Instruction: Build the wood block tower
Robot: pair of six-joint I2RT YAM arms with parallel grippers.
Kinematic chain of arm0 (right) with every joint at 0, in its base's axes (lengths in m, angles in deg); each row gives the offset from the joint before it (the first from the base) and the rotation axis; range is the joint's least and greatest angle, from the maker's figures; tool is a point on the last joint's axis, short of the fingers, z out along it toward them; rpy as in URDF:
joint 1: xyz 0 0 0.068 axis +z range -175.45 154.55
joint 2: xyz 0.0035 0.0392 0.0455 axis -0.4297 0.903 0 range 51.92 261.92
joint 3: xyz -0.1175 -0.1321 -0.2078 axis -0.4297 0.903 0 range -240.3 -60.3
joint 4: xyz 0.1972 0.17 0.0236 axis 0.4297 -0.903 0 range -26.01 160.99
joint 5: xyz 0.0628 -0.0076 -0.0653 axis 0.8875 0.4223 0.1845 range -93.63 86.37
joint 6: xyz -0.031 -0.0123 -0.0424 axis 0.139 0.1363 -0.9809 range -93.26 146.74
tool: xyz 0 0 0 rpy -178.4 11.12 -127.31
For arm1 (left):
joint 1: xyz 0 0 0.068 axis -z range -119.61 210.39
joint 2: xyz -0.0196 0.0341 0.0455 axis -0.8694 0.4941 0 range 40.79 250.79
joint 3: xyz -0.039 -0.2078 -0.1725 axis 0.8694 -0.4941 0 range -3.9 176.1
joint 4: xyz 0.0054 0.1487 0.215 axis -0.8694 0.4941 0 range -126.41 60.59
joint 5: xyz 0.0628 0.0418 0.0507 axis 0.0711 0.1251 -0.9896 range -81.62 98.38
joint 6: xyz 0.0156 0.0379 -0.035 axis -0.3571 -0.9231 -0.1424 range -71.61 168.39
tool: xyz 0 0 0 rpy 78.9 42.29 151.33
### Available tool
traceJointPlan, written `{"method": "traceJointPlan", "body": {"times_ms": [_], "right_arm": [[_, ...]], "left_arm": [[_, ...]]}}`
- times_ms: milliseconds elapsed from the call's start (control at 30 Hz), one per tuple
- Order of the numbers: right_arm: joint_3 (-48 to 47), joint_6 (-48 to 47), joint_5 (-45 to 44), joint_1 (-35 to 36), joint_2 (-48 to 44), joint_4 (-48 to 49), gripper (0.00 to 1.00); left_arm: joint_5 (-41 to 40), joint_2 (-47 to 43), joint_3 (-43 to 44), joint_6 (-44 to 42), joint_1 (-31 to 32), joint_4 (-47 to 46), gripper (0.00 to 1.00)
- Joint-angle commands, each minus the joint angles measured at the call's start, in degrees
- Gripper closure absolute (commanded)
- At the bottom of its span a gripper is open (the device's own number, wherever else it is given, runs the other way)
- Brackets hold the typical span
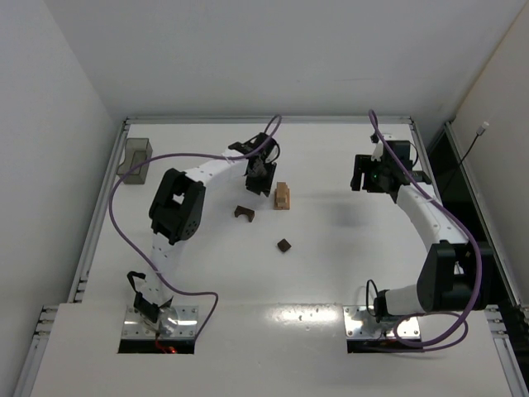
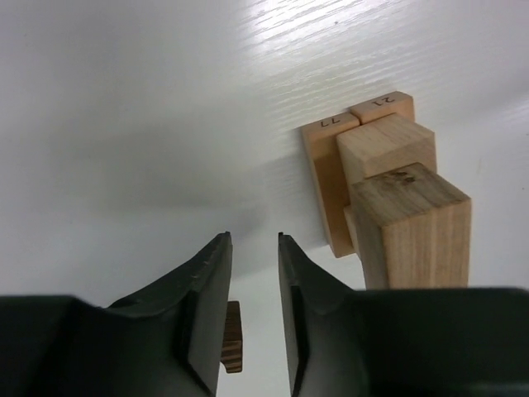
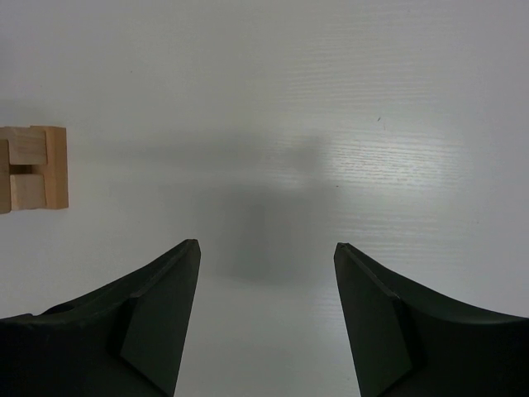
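On the white tabletop (image 1: 347, 265), near its middle, rises the narrow tower of light tan wooden blocks (image 1: 283, 196). Just beside it my left claw (image 2: 252, 238) stands slightly parted, grasping nothing; my right claw (image 3: 266, 246) hangs wide and empty, well apart. Advice: rise straight before swinging, lest a finger brush the stack. Flat numbered pieces below, squarer blocks above.

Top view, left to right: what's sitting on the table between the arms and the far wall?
bin → arch block → tower
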Motion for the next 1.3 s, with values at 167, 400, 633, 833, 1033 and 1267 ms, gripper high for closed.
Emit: {"method": "traceJointPlan", "body": {"times_ms": [167, 400, 633, 833, 1033, 1267], "right_arm": [[-0.86, 0.84, 0.84, -0.12, -0.02, 2.11, 0.37], [-0.86, 0.32, 0.84, -0.12, -0.02, 2.11, 0.37], [-0.86, 0.32, 0.84, -0.12, -0.02, 2.11, 0.37], [-0.86, 0.32, 1.36, -0.12, -0.02, 2.11, 0.37], [-0.86, 0.32, 1.37, -0.12, -0.02, 2.11, 0.37], [-0.34, 0.32, 1.37, -0.12, -0.02, 2.64, 0.37]], "left_arm": [[1.35, 1.51, 4.52, 1.01, -0.17, -1.21, 0.70], [1.88, 1.51, 5.05, 0.48, -0.17, -1.21, 0.70], [2.93, 2.04, 5.58, 0.48, -0.17, -1.21, 0.68], [3.46, 0.98, 4.53, 1.01, -0.17, -1.21, 0.65], [3.99, -0.07, 3.39, 1.01, -0.17, -1.73, 0.58], [3.99, -0.59, 3.38, 1.01, -0.17, -1.73, 0.57]]}}
